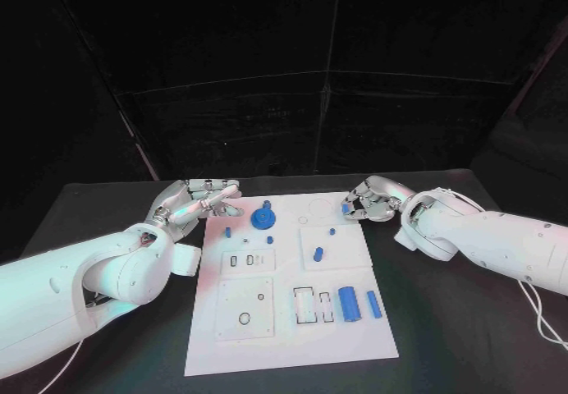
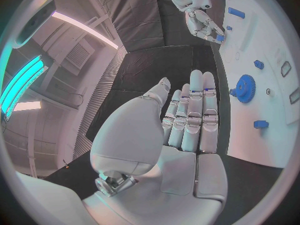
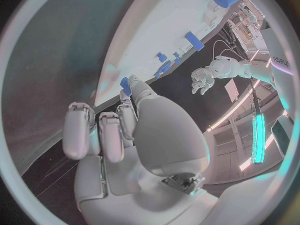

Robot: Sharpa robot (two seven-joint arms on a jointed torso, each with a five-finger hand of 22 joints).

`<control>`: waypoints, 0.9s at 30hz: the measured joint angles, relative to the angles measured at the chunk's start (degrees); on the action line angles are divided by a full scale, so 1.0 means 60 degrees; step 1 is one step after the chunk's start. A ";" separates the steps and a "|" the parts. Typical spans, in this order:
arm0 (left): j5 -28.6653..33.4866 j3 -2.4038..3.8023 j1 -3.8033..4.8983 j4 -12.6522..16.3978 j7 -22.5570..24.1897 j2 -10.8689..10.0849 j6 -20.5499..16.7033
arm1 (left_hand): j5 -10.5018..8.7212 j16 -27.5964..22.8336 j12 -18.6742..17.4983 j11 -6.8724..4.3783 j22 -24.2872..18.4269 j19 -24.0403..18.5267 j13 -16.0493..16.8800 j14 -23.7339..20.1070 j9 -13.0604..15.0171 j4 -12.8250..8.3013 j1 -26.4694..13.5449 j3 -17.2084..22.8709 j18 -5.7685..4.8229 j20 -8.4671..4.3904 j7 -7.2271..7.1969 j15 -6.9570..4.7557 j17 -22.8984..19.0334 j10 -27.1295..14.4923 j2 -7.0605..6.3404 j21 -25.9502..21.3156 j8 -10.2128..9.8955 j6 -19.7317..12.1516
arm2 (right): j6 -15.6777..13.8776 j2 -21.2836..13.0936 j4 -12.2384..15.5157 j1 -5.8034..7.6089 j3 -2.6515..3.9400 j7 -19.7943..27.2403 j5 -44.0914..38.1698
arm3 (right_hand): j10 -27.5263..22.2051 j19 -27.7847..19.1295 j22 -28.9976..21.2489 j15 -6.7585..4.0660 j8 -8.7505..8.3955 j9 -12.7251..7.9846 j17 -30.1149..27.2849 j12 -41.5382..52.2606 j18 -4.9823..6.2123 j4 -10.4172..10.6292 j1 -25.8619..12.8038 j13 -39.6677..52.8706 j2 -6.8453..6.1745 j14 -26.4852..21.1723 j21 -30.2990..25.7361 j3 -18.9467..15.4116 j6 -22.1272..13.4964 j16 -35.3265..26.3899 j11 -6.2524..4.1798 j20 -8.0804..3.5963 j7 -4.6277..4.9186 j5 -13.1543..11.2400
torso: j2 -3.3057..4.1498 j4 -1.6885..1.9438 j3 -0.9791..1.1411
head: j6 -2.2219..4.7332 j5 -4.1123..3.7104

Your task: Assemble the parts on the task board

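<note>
The white task board [image 1: 290, 328] lies in the middle of the black table. A blue gear [image 1: 264, 217] stands near its far edge and appears again in the left wrist view [image 2: 245, 89]. My left hand [image 1: 195, 203] hovers at the board's far left corner, fingers stretched out straight [image 2: 190, 115], holding nothing. At the far right corner, my right hand [image 1: 369, 201] pinches a small blue part [image 1: 345, 208] between thumb and finger [image 3: 126, 85]; the left wrist view shows this hand [image 2: 201, 21] too. A blue cylinder [image 1: 350, 304] and a blue bar [image 1: 374, 304] lie near the front right.
Small blue pieces [image 1: 318, 254] [image 1: 270, 240] [image 1: 227, 232] sit on the board's middle and far left. Round recesses [image 1: 245, 318] mark the front left plate. Black table [image 1: 474, 328] surrounds the board on both sides.
</note>
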 measured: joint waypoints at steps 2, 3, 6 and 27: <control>0.0000 0.0000 0.0000 -0.0001 0.0000 -0.0007 0.0000 | 0.0000 0.0000 0.0000 0.0000 0.0000 0.0000 0.0000 0.0000 0.0000 0.0000 0.0000 0.0000 0.0000 0.0000 0.0000 0.0000 0.0000 0.0000 0.0000 0.0000 0.0000 0.0000 | -0.0147 -0.0075 0.0284 0.0000 0.0000 -0.0003 0.0000 | 0.0000 0.0032 0.0002 -0.0027 -0.0001 0.0003 0.0000 0.0030 0.0000 -0.0023 -0.0009 -0.0059 0.0009 -0.0027 0.0000 0.0023 0.0000 0.0000 0.0000 -0.0031 0.0000 0.0057 | -0.0004 0.0000 0.0000 | 0.0011 0.0012; 0.0000 0.0000 0.0000 -0.0001 0.0000 -0.0010 0.0000 | 0.0000 0.0000 0.0000 0.0000 0.0000 0.0000 0.0000 0.0000 0.0000 0.0000 0.0000 0.0000 0.0001 0.0000 0.0000 0.0000 0.0000 0.0000 0.0000 0.0000 0.0000 0.0000 | -0.0216 -0.0109 0.0417 0.0000 0.0000 -0.0004 0.0000 | 0.0000 0.0031 0.0008 -0.0027 -0.0001 0.0003 0.0000 0.0030 0.0000 -0.0023 -0.0009 -0.0060 0.0009 -0.0028 0.0000 0.0023 0.0000 0.0000 0.0000 -0.0032 0.0000 0.0068 | -0.0008 0.0000 0.0000 | 0.0017 0.0012; 0.0000 0.0000 0.0000 -0.0003 0.0000 -0.0024 0.0000 | 0.0000 0.0000 0.0000 0.0000 0.0000 0.0000 0.0000 0.0000 0.0000 0.0000 0.0000 0.0000 0.0000 0.0000 0.0000 0.0000 0.0000 0.0000 0.0000 0.0000 0.0000 0.0000 | -0.0406 -0.0200 0.0792 0.0000 0.0001 -0.0007 0.0002 | 0.0001 0.0031 0.0018 -0.0027 -0.0002 0.0004 0.0000 0.0030 0.0000 -0.0019 -0.0009 -0.0062 0.0009 -0.0028 0.0000 0.0028 0.0000 0.0000 -0.0001 -0.0031 0.0000 0.0071 | -0.0016 0.0003 -0.0003 | 0.0029 0.0013; 0.0058 0.0000 0.0003 -0.0306 0.0001 -0.0009 -0.0002 | 0.0000 0.0000 0.0000 0.0000 0.0001 0.0000 0.0000 0.0000 0.0000 0.0001 0.0000 0.0000 0.0001 0.0000 0.0000 0.0000 0.0011 0.0000 0.0000 0.0000 0.0000 0.0000 | -0.1313 0.1308 0.2157 -0.0219 0.0003 -0.0425 0.0157 | 0.0084 0.0031 0.0039 -0.0061 -0.0040 0.0010 -0.0001 0.0030 0.0000 -0.0041 -0.0197 -0.0058 -0.0002 0.0007 0.0037 0.0180 0.0000 0.0000 -0.0084 -0.0031 0.0000 0.0183 | -0.0248 0.0068 -0.0114 | -0.0210 0.0427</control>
